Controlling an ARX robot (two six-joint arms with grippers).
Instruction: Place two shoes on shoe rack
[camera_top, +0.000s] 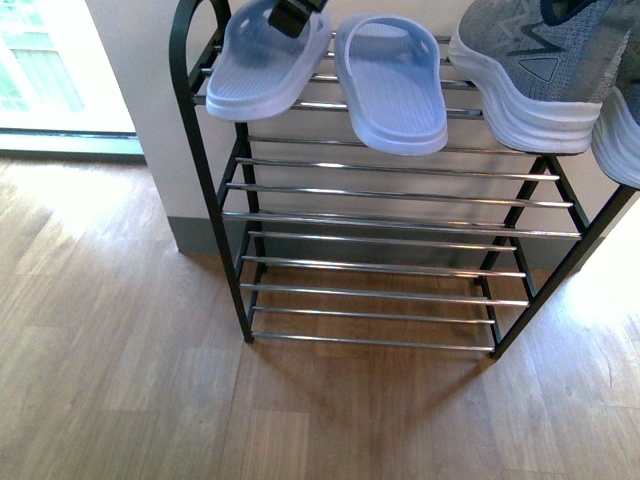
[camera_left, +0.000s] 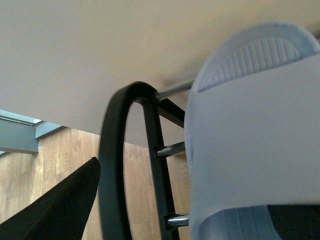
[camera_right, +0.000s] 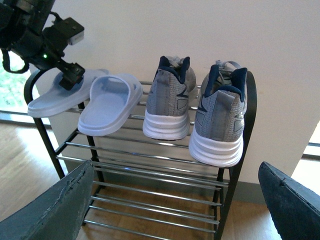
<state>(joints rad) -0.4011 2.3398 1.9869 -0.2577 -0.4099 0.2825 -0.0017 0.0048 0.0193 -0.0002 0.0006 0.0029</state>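
Observation:
The two grey knit sneakers stand side by side on the top tier of the shoe rack (camera_top: 212, 200), heels out: one (camera_right: 167, 100) nearer the middle, the other (camera_right: 220, 120) by the right post. The front view shows one (camera_top: 540, 70) cut off at the top edge and the other at the right edge. My left gripper (camera_right: 70, 79) is open at the left light blue slipper (camera_left: 250, 130), near the rack's arched left side (camera_left: 112, 165). My right gripper (camera_right: 172, 215) is open and empty, held back from the rack (camera_right: 234, 175), facing the sneakers' heels.
Two light blue slippers (camera_top: 265, 65) (camera_top: 395, 85) lie on the top tier left of the sneakers, overhanging its front. The lower tiers hold nothing. The rack stands against a cream wall on a wooden floor (camera_top: 110, 340). A bright window (camera_top: 40, 70) is at far left.

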